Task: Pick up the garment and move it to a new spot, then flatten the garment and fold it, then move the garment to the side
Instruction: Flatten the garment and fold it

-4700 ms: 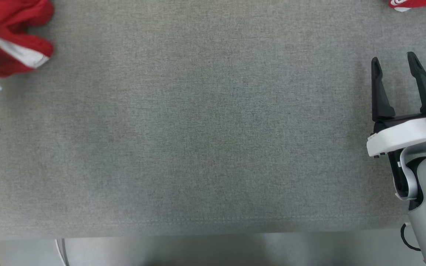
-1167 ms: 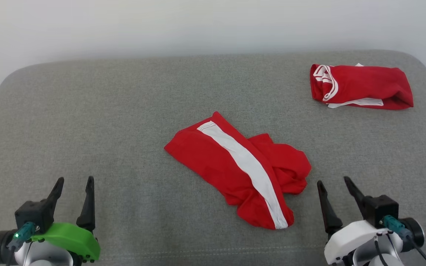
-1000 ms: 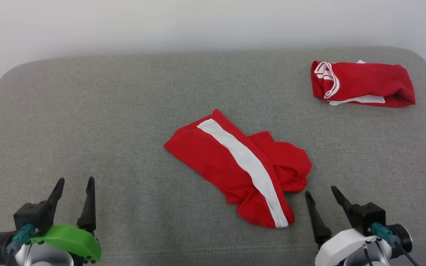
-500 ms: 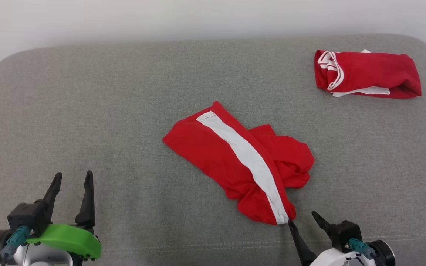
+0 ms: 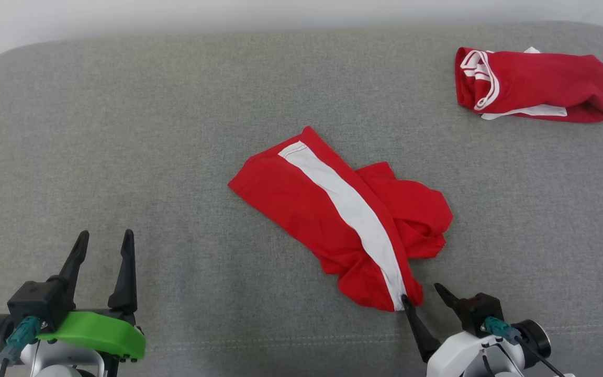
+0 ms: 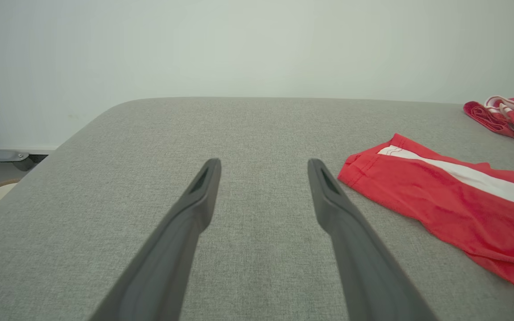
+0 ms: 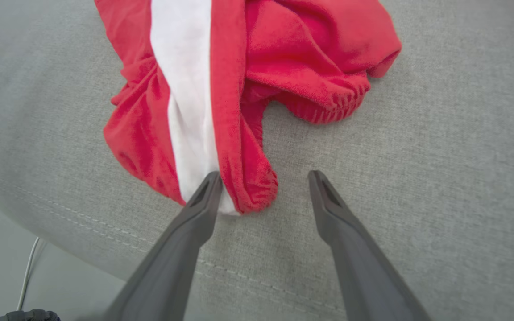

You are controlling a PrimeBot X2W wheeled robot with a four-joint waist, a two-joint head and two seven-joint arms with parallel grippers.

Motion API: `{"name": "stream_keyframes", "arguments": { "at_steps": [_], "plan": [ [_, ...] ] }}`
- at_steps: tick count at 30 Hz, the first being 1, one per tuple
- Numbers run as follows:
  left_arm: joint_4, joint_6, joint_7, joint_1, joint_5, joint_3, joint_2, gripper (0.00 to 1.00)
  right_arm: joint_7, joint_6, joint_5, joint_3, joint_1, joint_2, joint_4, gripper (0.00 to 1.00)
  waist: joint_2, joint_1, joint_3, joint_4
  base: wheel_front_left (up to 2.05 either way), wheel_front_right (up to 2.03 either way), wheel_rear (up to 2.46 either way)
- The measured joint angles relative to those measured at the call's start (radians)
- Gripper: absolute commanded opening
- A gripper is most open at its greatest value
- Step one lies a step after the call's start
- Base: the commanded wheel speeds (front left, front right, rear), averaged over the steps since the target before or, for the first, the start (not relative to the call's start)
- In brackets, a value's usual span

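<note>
Head view: red garment (image 5: 333, 220) lies crumpled, middle of worktop (image 5: 123, 131). Right claw (image 5: 421, 293) spread wide, empty, one finger touching garment's 5 o'clock hem. Left claw (image 5: 105, 233) spread wide, empty, 8 o'clock. Cloth looks soft, light, floppy; pinch bunched hem.

Bright, even, diffuse light with soft faint shadows; all views sharp, wrist views bowed toward their edges.
</note>
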Motion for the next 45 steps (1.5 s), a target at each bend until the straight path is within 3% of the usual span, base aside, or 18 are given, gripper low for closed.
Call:
{"name": "stream_keyframes", "arguments": {
  "at_steps": [26, 28, 29, 32, 34, 35, 36, 45],
  "plan": [
    [-0.029, 0.0, 0.037, -0.033, 0.016, -0.005, -0.009, 1.0, -0.042, 0.051, 0.014, 0.048, -0.06, 0.044, 0.145, 1.0, 0.0, 0.0, 0.023, -0.008, 0.0, 0.0, 0.0],
    [-0.029, 0.0, 0.04, -0.038, 0.022, -0.007, -0.009, 1.0, -0.043, 0.059, 0.024, 0.051, -0.068, 0.046, 0.153, 0.91, 0.0, 0.0, 0.023, -0.009, 0.0, 0.0, 0.0],
    [-0.029, 0.0, 0.044, -0.043, 0.033, -0.008, -0.009, 1.0, -0.046, 0.059, 0.026, 0.052, -0.071, 0.047, 0.157, 0.82, 0.0, 0.0, 0.023, -0.009, 0.0, 0.0, 0.0],
    [-0.034, 0.0, 0.045, -0.051, 0.043, -0.013, -0.009, 1.0, -0.049, 0.073, 0.045, 0.051, -0.072, 0.051, 0.168, 0.45, 0.0, 0.0, 0.023, -0.011, 0.0, 0.0, 0.0],
    [-0.035, 0.0, 0.048, -0.053, 0.043, -0.014, -0.01, 1.0, -0.051, 0.074, 0.066, 0.049, -0.072, 0.053, 0.176, 0.27, 0.0, 0.0, 0.022, -0.013, 0.0, 0.0, 0.0],
    [-0.035, 0.0, 0.051, -0.053, 0.043, -0.014, -0.01, 1.0, -0.055, 0.078, 0.076, 0.046, -0.072, 0.053, 0.178, 0.1, 0.0, 0.0, 0.022, -0.014, 0.0, 0.0, 0.0],
    [-0.036, 0.0, 0.053, -0.053, 0.043, -0.014, -0.01, 1.0, -0.056, 0.081, 0.082, 0.044, -0.073, 0.054, 0.179, 0.0, 0.0, 0.0, 0.022, -0.015, 0.0, 0.0, 0.0],
    [-0.063, -0.01, 0.073, -0.1, 0.041, -0.002, -0.005, 1.0, -0.068, 0.082, 0.093, 0.028, -0.125, 0.054, 0.179, 0.0, 0.0, 0.0, 0.039, -0.036, 0.0, 0.0, 0.0]
  ]
}}
